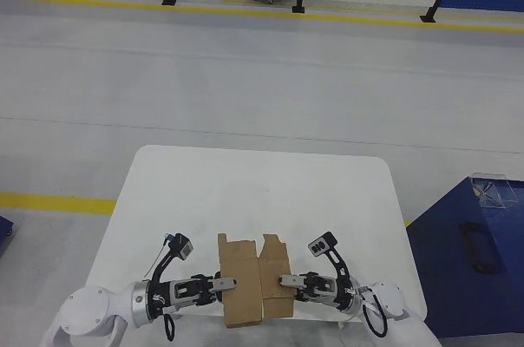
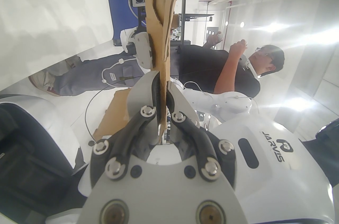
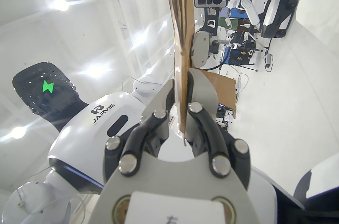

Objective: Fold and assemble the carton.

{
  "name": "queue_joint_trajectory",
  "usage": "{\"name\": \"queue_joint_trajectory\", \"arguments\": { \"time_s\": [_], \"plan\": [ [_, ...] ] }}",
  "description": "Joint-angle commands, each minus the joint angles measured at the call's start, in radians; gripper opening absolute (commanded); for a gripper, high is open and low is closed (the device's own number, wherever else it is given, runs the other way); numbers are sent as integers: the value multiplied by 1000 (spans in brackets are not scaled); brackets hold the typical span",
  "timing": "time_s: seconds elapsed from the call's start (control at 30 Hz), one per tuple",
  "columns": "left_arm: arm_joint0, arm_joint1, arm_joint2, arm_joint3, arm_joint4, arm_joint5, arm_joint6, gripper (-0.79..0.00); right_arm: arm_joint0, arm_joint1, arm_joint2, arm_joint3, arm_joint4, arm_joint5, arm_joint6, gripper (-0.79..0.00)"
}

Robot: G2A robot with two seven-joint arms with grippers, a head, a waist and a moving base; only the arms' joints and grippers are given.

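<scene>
A flat brown cardboard carton [image 1: 253, 279] is held over the near edge of the white table [image 1: 253, 186], its flaps pointing away from me. My left gripper [image 1: 231, 282] is shut on the carton's left edge. In the left wrist view the carton [image 2: 161, 31] runs edge-on between the pinching fingers [image 2: 156, 92] of the left gripper [image 2: 163, 86]. My right gripper [image 1: 282, 280] is shut on the opposite edge. In the right wrist view the carton [image 3: 181, 50] runs edge-on through the right gripper [image 3: 181, 83]. Each wrist view shows the other arm's gripper clamped on the far side.
A blue cabinet [image 1: 474, 260] stands right of the table, with a clear plastic container [image 1: 494, 191] on it. Yellow floor tape [image 1: 49, 202] runs to the left. A person [image 2: 212, 68] stands behind in the left wrist view, not touching the carton.
</scene>
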State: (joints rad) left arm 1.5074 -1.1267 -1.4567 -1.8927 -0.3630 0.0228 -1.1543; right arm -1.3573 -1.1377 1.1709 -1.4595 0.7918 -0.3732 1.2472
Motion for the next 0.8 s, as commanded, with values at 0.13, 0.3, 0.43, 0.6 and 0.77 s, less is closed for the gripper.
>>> {"name": "queue_joint_trajectory", "arguments": {
  "time_s": [0.13,0.3,0.43,0.6,0.77],
  "plan": [
    [0,0,0,0,0,0,0,-785,0,0,0,0,0,0,0,0],
    [-4,-13,8,29,-87,-63,179,-785,-16,8,66,-37,-70,-89,-100,0],
    [-24,-37,91,89,-163,-206,354,-785,-66,18,150,-86,-139,-222,-171,0],
    [-87,-75,226,194,-223,-383,546,-785,-124,21,199,-136,-211,-344,-250,0],
    [-146,-101,317,261,-251,-458,614,-785,-138,17,187,-139,-243,-385,-297,0]
  ]
}}
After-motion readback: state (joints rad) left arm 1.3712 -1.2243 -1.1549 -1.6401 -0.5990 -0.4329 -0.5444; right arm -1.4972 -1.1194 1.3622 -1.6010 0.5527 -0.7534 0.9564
